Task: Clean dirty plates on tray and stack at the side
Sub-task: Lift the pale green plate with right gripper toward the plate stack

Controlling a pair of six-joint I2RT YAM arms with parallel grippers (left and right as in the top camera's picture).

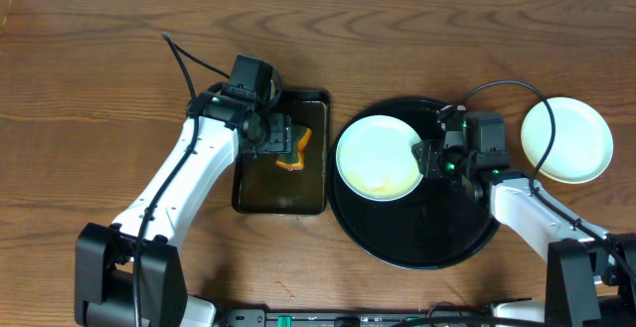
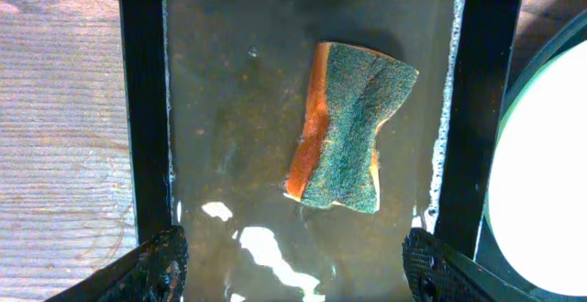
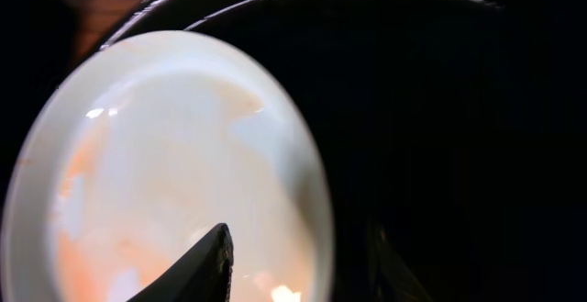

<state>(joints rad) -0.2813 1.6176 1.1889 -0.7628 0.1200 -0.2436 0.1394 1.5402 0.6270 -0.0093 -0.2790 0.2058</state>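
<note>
A pale plate (image 1: 380, 156) with faint orange smears lies on the left part of the round black tray (image 1: 417, 243). It fills the left of the right wrist view (image 3: 165, 155). My right gripper (image 1: 429, 156) is open and straddles the plate's right rim (image 3: 307, 265), one finger over the plate, the other over the tray. A pale yellow plate (image 1: 566, 139) sits on the table right of the tray; whether others lie under it I cannot tell. My left gripper (image 1: 283, 140) is open and empty (image 2: 292, 265) above a green-and-orange sponge (image 2: 347, 128).
The sponge (image 1: 296, 153) lies in murky water in a small rectangular black tray (image 1: 281, 198) left of the round tray. Both trays are close together. Bare wooden table (image 1: 89, 88) surrounds them.
</note>
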